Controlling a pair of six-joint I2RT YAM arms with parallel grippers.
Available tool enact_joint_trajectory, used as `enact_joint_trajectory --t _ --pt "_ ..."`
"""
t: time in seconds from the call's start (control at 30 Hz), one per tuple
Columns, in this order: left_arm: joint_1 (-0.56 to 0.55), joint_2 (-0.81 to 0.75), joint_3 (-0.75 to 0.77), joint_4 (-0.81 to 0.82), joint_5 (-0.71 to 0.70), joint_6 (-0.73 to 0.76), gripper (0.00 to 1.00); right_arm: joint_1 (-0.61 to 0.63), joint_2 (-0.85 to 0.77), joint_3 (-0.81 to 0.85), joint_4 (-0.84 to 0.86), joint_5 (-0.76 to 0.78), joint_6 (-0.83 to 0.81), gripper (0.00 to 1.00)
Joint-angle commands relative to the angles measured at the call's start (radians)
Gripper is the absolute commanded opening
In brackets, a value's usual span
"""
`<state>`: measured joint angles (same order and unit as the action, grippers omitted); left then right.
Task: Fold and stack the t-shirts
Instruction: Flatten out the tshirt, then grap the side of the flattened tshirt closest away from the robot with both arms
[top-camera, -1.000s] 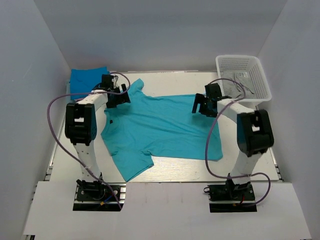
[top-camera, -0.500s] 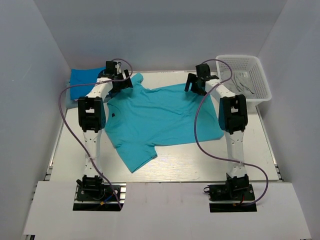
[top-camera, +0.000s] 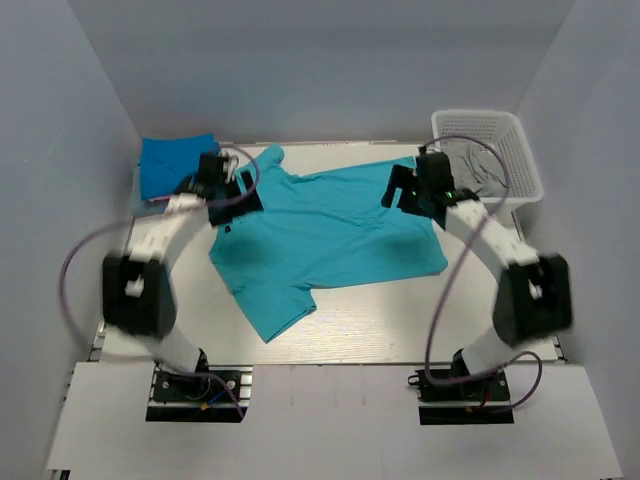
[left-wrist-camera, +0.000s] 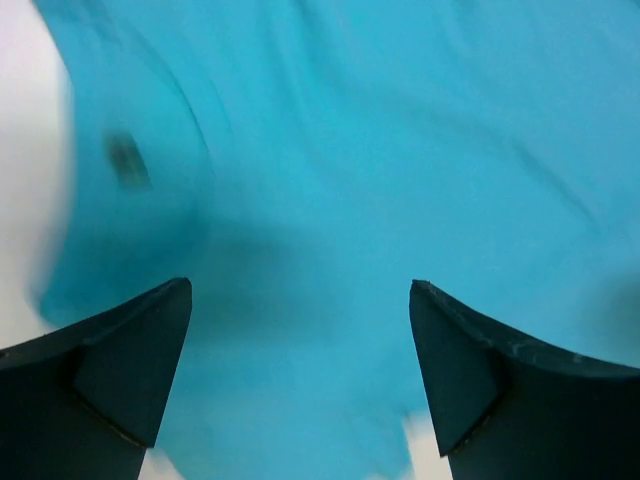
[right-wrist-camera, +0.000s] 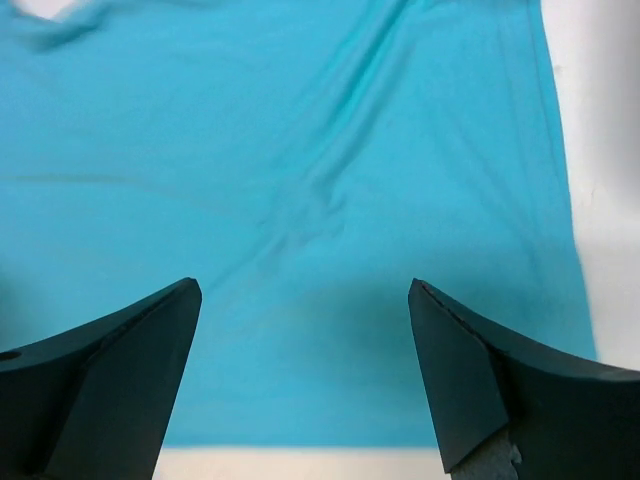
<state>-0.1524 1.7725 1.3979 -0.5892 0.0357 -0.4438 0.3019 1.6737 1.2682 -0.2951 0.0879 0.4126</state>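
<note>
Tabletop (top-camera: 380, 325) — tee (top-camera: 320, 235) (flat) beneath right gripper (right-wrist-camera: 302, 290)

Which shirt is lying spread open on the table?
The turquoise t-shirt in the middle, lying flat with its sleeves out. The deeper blue shirt in the far left corner is folded, and the grey shirt is bunched inside the white basket.

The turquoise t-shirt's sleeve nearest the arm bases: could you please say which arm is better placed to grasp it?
Probably left: that sleeve lies on the left side, nearer the open left gripper; the right gripper, also open, is across the t-shirt.
</note>
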Motion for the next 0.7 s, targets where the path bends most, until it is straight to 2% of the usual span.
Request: enact_joint_trajectory --t 0.0,0.03,0.07,0.2,0.33,0.4,0.5,0.63,0.67 --pt "-0.101 -0.394 -0.411 0.146 0.071 -0.19 0.99 0.002 -0.245 -0.302 0.137 0.023 0.139 0.9" --pt "-0.125 -0.521 -0.478 0.155 0.087 -0.209 0.99 0.005 -0.314 -0.384 0.134 0.026 0.187 0.9" --pt "-0.148 -0.572 -0.588 0.11 0.087 -0.243 0.99 0.005 -0.371 -0.42 0.132 0.033 0.201 0.9" --pt "-0.274 -0.76 -0.747 -0.078 0.055 -0.332 0.99 0.005 -0.518 -0.57 0.061 0.116 0.255 0.9" --pt "-0.378 -0.906 -0.884 -0.112 0.147 -0.427 0.99 0.0 -0.672 -0.639 0.008 0.153 0.264 0.9" --pt "-0.436 -0.917 -0.919 -0.13 0.147 -0.456 0.99 0.002 -0.716 -0.661 -0.013 0.167 0.261 0.9" --pt "-0.527 -0.845 -0.944 -0.142 0.126 -0.498 0.99 -0.001 -0.732 -0.662 -0.073 0.225 0.252 0.9" --pt "-0.625 -0.71 -0.871 -0.193 0.017 -0.516 0.98 -0.001 -0.732 -0.693 -0.078 0.242 0.244 0.9" --pt "-0.639 -0.67 -0.855 -0.193 -0.021 -0.526 0.94 -0.003 -0.723 -0.699 -0.072 0.242 0.242 0.9"
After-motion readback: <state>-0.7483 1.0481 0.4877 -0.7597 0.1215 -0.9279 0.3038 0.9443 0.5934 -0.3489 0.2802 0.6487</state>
